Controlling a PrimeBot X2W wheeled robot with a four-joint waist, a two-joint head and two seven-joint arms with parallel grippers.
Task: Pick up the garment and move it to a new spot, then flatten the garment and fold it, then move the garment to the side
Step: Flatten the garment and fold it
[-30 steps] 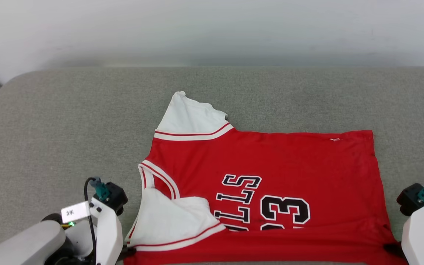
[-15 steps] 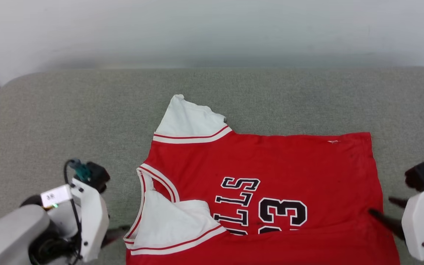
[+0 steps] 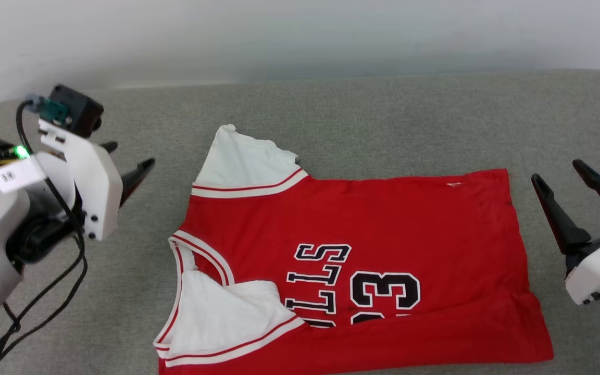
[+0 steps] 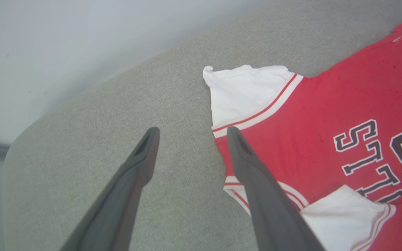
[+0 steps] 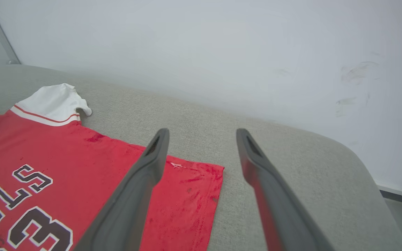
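Observation:
The red garment lies spread on the grey cushion, neck to the left and hem to the right. Its far white sleeve lies flat. The near white sleeve is folded onto the body, and a near red strip covers the bottom of the black lettering. My left gripper hovers open and empty left of the far sleeve, apart from the cloth. In the left wrist view, the left gripper points at bare cushion beside the garment. My right gripper is open and empty just right of the hem; in the right wrist view, the right gripper stands over the garment's far hem corner.
A pale wall runs behind the cushion. The cushion's rounded corners show at the far left and far right. A black cable hangs from my left arm. Bare cushion lies left, right and beyond the garment.
Both grippers have come away from the garment's near corners, the left rising far to the upper left and the right swinging out beside the hem. The head view has shifted too.

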